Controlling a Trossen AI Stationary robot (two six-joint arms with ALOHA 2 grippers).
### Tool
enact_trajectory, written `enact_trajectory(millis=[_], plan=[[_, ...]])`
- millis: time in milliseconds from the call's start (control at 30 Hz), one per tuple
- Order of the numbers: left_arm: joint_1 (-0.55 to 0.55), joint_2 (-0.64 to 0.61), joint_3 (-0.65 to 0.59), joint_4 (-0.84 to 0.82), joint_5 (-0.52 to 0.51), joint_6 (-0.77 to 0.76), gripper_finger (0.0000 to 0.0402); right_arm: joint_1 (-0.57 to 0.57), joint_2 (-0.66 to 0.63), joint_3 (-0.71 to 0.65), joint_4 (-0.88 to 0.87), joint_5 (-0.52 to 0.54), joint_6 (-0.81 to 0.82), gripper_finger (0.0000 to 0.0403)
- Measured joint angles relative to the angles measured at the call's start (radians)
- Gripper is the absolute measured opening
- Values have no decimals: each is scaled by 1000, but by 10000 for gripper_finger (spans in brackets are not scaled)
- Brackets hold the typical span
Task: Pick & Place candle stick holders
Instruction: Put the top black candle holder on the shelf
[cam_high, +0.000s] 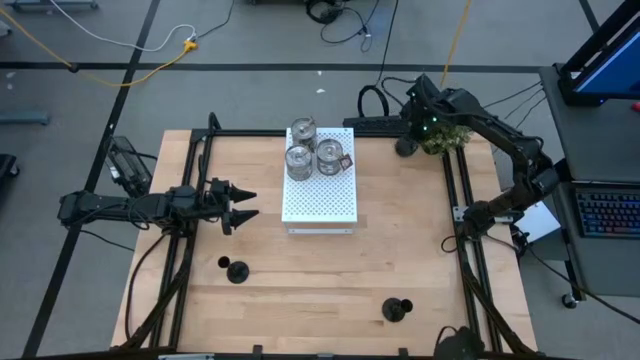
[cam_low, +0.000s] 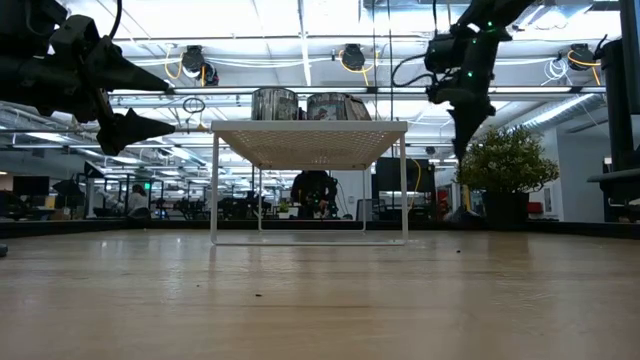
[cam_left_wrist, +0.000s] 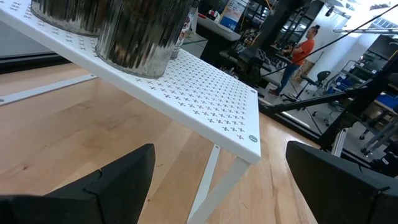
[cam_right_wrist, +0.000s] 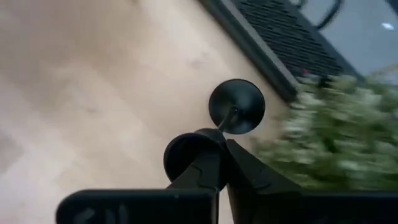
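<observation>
Three shiny silver containers (cam_high: 303, 133) (cam_high: 298, 160) (cam_high: 331, 155) stand on the far end of the white perforated board (cam_high: 320, 200). Two black holders (cam_high: 237, 270) (cam_high: 397, 309) stand on their round bases on the near part of the table. A third black holder (cam_right_wrist: 236, 106) is at the far right beside the green plant (cam_high: 447, 139), with my right gripper (cam_right_wrist: 222, 149) shut on it from above. My left gripper (cam_high: 243, 203) stays open and level at the left, pointing at the board. My right gripper pinches the black holder at the top of its thin stem (cam_right_wrist: 225, 127) between its two shut fingers, next to the holder's upper cup (cam_right_wrist: 183, 155). The fingers slant down from above. The holder hangs below them, base (cam_right_wrist: 237, 104) lowermost; whether the base is off the table I cannot tell.
The plant (cam_low: 505, 160) stands close to the right gripper at the table's far right corner. The board stands on thin white legs (cam_low: 215, 190) with open room beneath. Black rails (cam_high: 462, 200) run along both table sides. Bare wood lies between the board and the near holders.
</observation>
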Motion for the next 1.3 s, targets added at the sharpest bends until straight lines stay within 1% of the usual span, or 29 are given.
enact_trajectory(millis=[167, 267, 433, 567, 933, 1067, 1200, 1300], plan=[[0, 0, 0, 0, 0, 0, 365, 47, -33, 2, -62, -31, 50, 0], [0, 0, 0, 0, -1, 0, 365, 80, -47, 2, -102, -70, 91, 0], [0, 0, 0, 32, -11, 0, 365, 150, -65, 3, -190, -81, 156, 0], [0, 0, 0, 106, -15, 0, 365, 214, -77, 3, -242, -79, 223, 0], [0, 0, 0, 461, -22, -1, 365, 370, -106, 5, -272, -234, 408, 0], [0, 0, 0, 501, -48, -1, 365, 434, -108, 5, -297, -237, 472, 0], [0, 0, 0, 501, -50, -5, 365, 495, -108, 5, -297, -267, 538, 0], [0, 0, 0, 503, -49, -47, 365, 540, -108, 5, -297, -283, 575, 0]])
